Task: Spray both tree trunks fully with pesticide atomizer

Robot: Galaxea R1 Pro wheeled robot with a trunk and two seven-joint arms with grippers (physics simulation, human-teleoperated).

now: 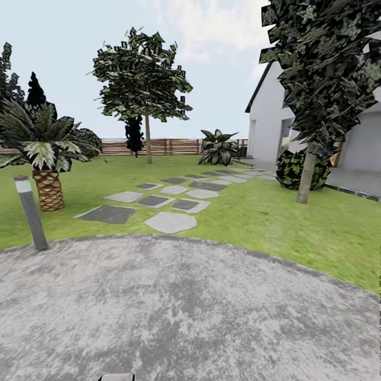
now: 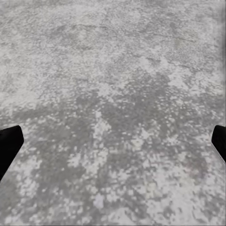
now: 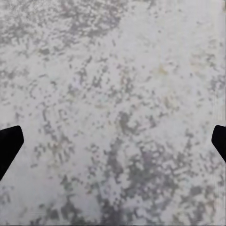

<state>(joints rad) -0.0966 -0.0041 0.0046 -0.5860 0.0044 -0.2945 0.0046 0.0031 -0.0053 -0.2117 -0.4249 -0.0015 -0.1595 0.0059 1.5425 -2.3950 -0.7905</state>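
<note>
From where the robot stands on the mottled grey paved circle (image 1: 180,312), the garden runs out ahead as a green lawn (image 1: 254,217). At the far left a short grey bollard light with a red cap (image 1: 30,211) stands at the paving's edge, and just behind it a squat palm with a scaly trunk (image 1: 46,159), which is no target. Further along, a trail of flat grey stepping stones (image 1: 164,203) leads away toward the brown slatted wooden fence (image 1: 169,146), and near that fence stands one tall tree with a thin-looking bare grey-brown trunk (image 1: 148,138) under a blocky green crown. To the right, nearer, a second such trunk (image 1: 307,174) leans slightly beside a round dark shrub (image 1: 296,168), with a white house (image 1: 312,121) behind. The pesticide atomizer is nowhere that I can make out on the ground ahead, so the step in hand looks to be finding it. In the left wrist view the left gripper (image 2: 113,146) has its black fingers (image 2: 9,146) spread wide over bare paving, holding nothing; the right gripper (image 3: 113,146) in its own view is the same, fingers (image 3: 9,146) far apart and empty. To do this well, I would turn the head and base slowly to sweep the ground, keeping both arms low and spread until the atomizer appears.
</note>
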